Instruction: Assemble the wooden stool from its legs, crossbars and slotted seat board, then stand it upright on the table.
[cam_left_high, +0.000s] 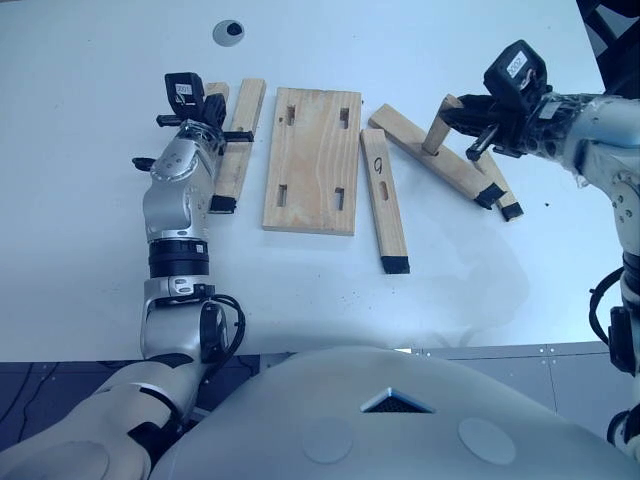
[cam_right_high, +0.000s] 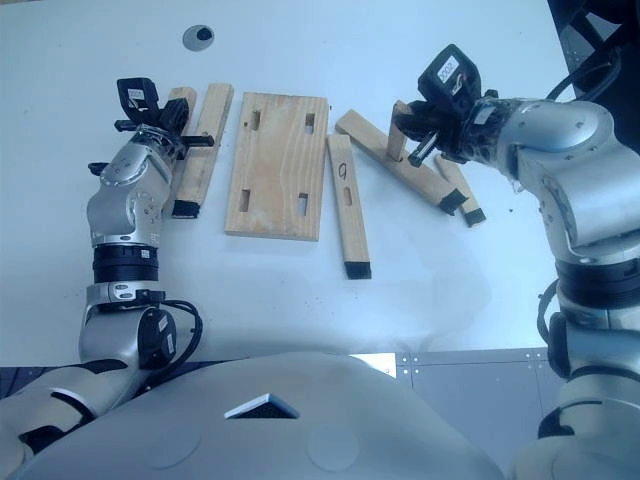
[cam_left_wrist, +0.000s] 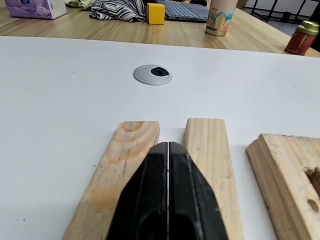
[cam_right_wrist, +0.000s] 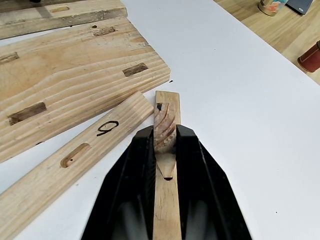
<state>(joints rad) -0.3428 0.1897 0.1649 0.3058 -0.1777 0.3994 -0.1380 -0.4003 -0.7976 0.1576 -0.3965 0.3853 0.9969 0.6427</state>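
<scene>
The slotted seat board (cam_left_high: 310, 160) lies flat mid-table. Two legs (cam_left_high: 240, 140) lie side by side to its left. My left gripper (cam_left_wrist: 168, 146) is shut, empty, and hovers over the gap between them. A leg marked 9 (cam_left_high: 385, 200) lies to the right of the board. Further right another leg (cam_left_high: 455, 170) lies at a slant. A short crossbar (cam_left_high: 437, 125) stands tilted on that leg, and my right gripper (cam_right_wrist: 165, 131) is shut on its upper end. One more leg (cam_left_high: 500, 195) lies partly under the right arm.
A round cable grommet (cam_left_high: 229, 32) sits near the far edge of the white table (cam_left_high: 100, 250), left of centre. Beyond the far edge a wooden desk (cam_left_wrist: 200, 32) carries a cup, a bottle and a yellow block. The near strip of the table is bare.
</scene>
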